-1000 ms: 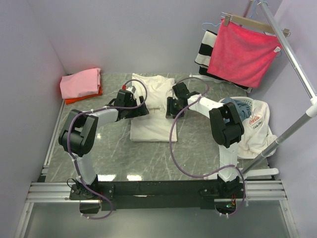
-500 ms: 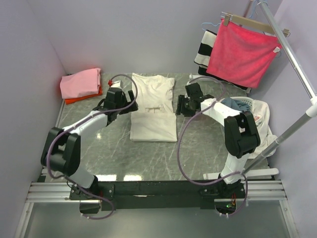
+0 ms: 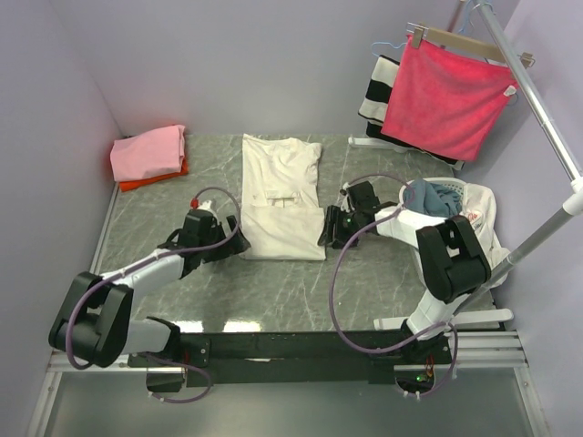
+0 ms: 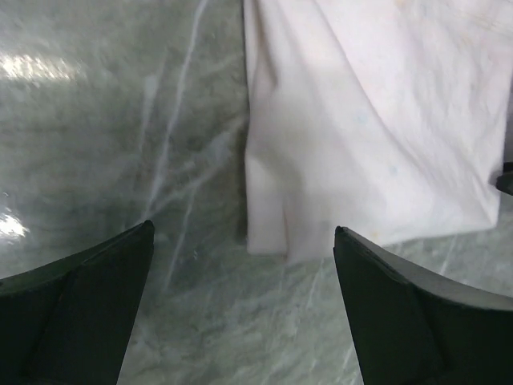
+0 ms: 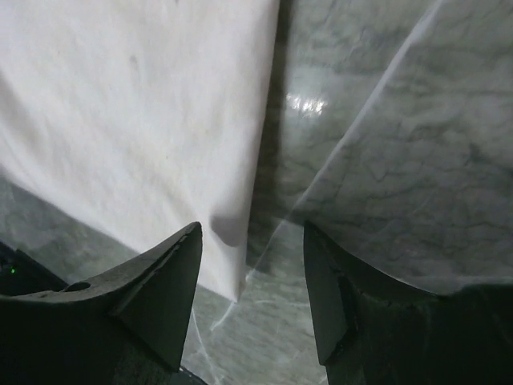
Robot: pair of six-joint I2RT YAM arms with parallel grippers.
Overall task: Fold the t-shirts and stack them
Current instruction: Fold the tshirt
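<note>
Left jaws and right jaws, both apart and empty, have moved to the cream tee. One near corner lies between each pair. Next fold judged imminent.

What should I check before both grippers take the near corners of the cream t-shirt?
1. The left gripper is open and holds nothing: ok.
2. The right gripper is open and holds nothing: ok.
3. The near left corner of the cream t-shirt lies between the left gripper's jaws: ok.
4. Its near right corner lies between the right gripper's jaws: ok.
5. Both grippers are low enough to pinch the cloth: cannot tell.
6. The pink t-shirt lies folded on the orange-red t-shirt: ok.
</note>
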